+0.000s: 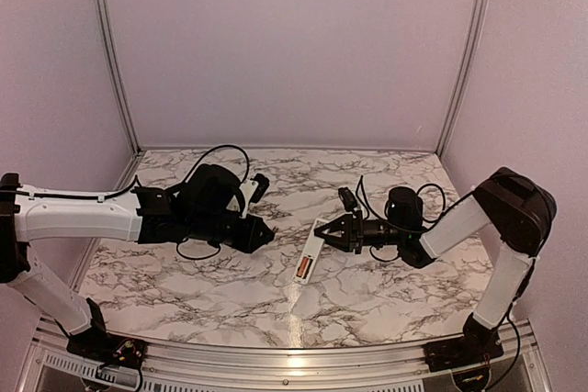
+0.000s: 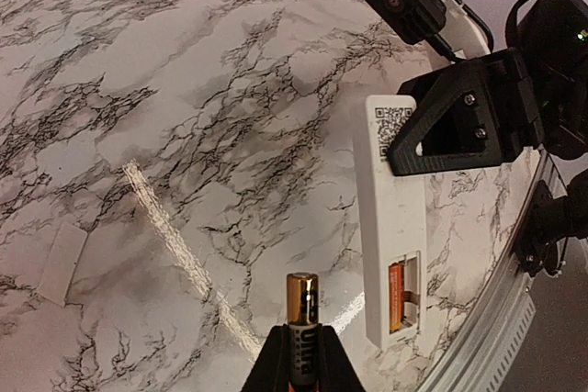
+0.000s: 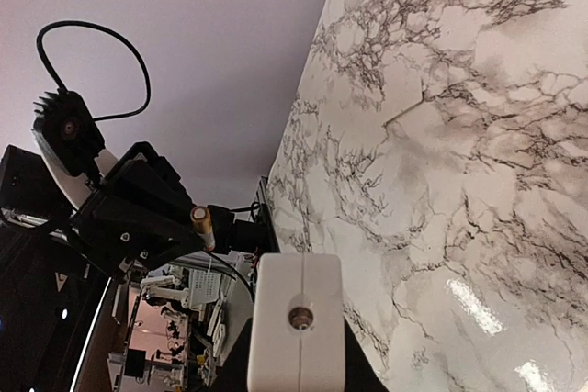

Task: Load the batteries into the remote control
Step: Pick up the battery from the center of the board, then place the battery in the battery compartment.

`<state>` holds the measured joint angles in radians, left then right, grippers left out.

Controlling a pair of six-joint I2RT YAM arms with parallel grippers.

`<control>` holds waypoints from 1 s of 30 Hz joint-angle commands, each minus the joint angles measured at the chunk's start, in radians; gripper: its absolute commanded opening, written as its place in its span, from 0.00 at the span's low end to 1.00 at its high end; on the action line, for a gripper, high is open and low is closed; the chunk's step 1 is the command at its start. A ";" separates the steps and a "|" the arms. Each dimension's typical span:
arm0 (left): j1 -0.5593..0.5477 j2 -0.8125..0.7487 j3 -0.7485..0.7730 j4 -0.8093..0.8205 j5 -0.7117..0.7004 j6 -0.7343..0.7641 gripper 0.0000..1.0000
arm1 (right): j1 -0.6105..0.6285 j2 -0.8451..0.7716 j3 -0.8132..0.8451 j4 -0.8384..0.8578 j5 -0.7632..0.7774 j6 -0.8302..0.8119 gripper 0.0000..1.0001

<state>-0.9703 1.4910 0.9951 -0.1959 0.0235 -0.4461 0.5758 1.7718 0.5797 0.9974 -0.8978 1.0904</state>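
My left gripper [image 1: 264,234] is shut on a battery [image 2: 302,319]. Its copper end pokes out past the fingertips, and it is held in the air to the left of the remote. My right gripper [image 1: 329,231] is shut on the top end of the white remote control [image 1: 309,254] and holds it back side up, tilted over the table. The remote's open slot [image 2: 404,295] holds one orange battery [image 2: 396,296] on its left side, and the right bay is bare. In the right wrist view the remote's end face [image 3: 299,319] fills the jaws, and the left gripper's battery [image 3: 200,225] shows beyond it.
A small flat white plate [image 2: 64,263], possibly the slot cover, lies on the marble table [image 1: 211,282] left of the left gripper. The metal front rail [image 2: 496,328] runs close to the remote's lower end. Cables loop behind both wrists.
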 commanded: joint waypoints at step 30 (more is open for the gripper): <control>-0.177 0.177 0.200 -0.237 -0.049 -0.134 0.00 | 0.078 0.104 0.068 0.203 0.130 0.140 0.00</control>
<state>-1.1427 1.6344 1.1595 -0.3801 0.0113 -0.5842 0.6426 1.8610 0.6132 1.1332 -0.7776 1.2160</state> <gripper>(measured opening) 0.095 0.178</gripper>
